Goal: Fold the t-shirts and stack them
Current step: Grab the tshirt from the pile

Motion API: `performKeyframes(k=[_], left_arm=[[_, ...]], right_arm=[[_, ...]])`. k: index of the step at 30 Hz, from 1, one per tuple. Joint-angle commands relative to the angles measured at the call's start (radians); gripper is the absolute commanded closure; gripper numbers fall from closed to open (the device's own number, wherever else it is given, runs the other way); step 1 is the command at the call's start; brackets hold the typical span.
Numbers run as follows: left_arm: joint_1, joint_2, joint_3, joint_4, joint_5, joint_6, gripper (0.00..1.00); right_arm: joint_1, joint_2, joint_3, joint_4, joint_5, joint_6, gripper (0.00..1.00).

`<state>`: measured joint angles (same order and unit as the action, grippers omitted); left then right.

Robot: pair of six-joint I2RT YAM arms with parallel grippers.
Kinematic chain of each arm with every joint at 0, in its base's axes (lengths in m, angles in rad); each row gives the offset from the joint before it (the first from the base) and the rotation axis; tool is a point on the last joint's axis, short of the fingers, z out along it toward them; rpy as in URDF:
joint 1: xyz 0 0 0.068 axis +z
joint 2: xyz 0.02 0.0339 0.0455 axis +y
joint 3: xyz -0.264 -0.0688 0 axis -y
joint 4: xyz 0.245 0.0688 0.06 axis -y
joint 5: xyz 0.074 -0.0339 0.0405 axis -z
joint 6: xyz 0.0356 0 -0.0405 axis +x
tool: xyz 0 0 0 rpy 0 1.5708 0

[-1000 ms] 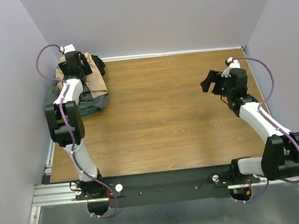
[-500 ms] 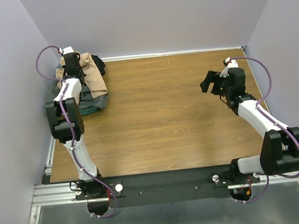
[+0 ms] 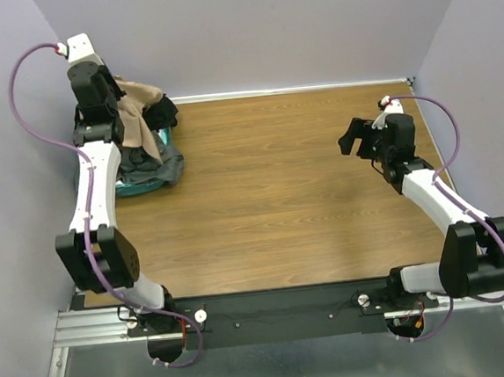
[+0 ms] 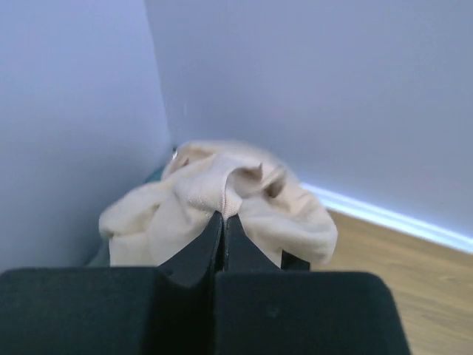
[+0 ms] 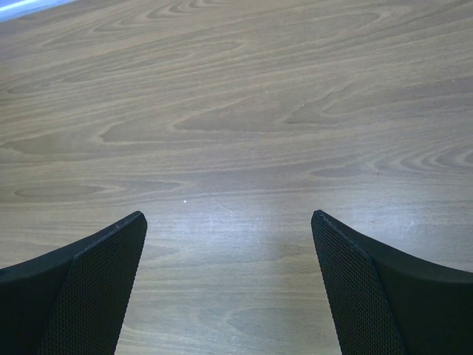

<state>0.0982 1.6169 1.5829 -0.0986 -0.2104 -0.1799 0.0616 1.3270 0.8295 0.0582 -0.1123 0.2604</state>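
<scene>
A: Starting with the left gripper (image 4: 223, 218): clenched or released?

B: Clenched. Pinched tight at the tips on a fold of the tan t-shirt (image 4: 244, 194), with no gap visible from the left wrist.

A: And held where?

B: Up in the far left corner, above the teal basket (image 3: 134, 188), with the left arm stretched long toward the far wall and the wrist raised high. Hanging from there, the cloth, down onto the dark grey t-shirt (image 3: 164, 167) and beside the black t-shirt (image 3: 166, 109), both heaped in and over the basket at the far left of the table (image 3: 278, 186).

A: Over to the right gripper (image 5: 228, 216)?

B: Released, spread wide, gripping nothing. Hovering over bare wood on the right side of the table, well apart from the heap. Right arm bent sharply at the near right, forearm angled far and leftward.

A: Anything hard to make out?

B: Plenty. Hard to find the left fingertips from above, lost against the cloth. Blurred along the tan shirt's far edge in the wrist view. Cannot count the dark shirts in the heap, nor tell whether the tan one touches the basket.
</scene>
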Motion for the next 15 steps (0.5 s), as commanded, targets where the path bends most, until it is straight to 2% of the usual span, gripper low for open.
performKeyframes(k=[1, 7, 10, 15], left_arm=[[-0.021, -0.095, 0.055, 0.017, 0.078, 0.016, 1.0], [-0.095, -0.218, 0.117, 0.02, 0.241, 0.039, 1.0], [-0.224, -0.288, 0.135, 0.03, 0.311, 0.039, 1.0], [-0.333, -0.331, 0.131, 0.083, 0.491, -0.027, 1.0]], right_arm=[[-0.005, -0.058, 0.036, -0.003, 0.04, -0.003, 0.02], [-0.005, -0.13, 0.025, -0.006, 0.033, 0.037, 0.02], [-0.003, -0.173, 0.004, -0.011, -0.007, 0.06, 0.02], [-0.003, -0.268, -0.01, -0.034, -0.01, 0.08, 0.01]])
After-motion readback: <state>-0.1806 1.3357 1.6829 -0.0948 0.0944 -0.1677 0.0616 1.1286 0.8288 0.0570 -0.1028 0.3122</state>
